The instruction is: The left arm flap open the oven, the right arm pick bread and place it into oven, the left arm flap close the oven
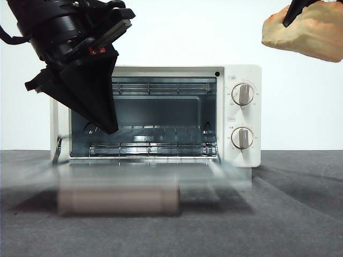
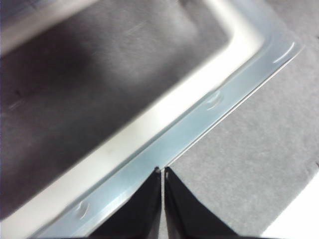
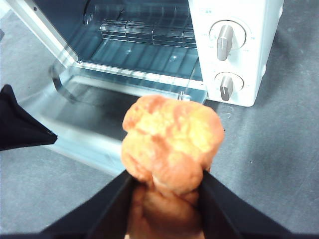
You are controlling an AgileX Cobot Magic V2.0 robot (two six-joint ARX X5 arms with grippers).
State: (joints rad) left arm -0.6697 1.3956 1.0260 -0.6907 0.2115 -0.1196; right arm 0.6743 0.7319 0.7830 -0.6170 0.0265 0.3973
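Bread (image 1: 308,32) hangs high in the front view, up at the corner above the knob side of the toaster oven (image 1: 241,115), with a black fingertip of the right gripper (image 1: 296,12) resting on its upper face. The oven stands open: its door (image 1: 134,179) lies folded down flat in front, smeared by motion blur, with the beige bar handle (image 1: 118,199) at its near edge. Inside, the wire rack (image 1: 155,150) sits low in the cavity. The left gripper (image 1: 104,120) reaches down from the opposite top corner, its dark wedge tip in front of the cavity's side, above the door; from here I cannot tell whether it touches the door.

Left wrist view: the left gripper (image 2: 162,172) has its two jaws pressed together with only a hairline gap, holding nothing. Their tips point right at the pale metal rim of the door (image 2: 199,112), just beyond which lies the dark glass window (image 2: 99,79). Gray tabletop (image 2: 249,164) lies beside the rim.

Right wrist view: the right gripper (image 3: 167,181) pinches the golden-orange bread (image 3: 172,139) between its jaws. Beyond the loaf are the open oven (image 3: 249,55), its two knobs (image 3: 224,62) and the lowered door (image 3: 99,124). The left gripper's black tip (image 3: 22,127) shows at the edge, beside the door.
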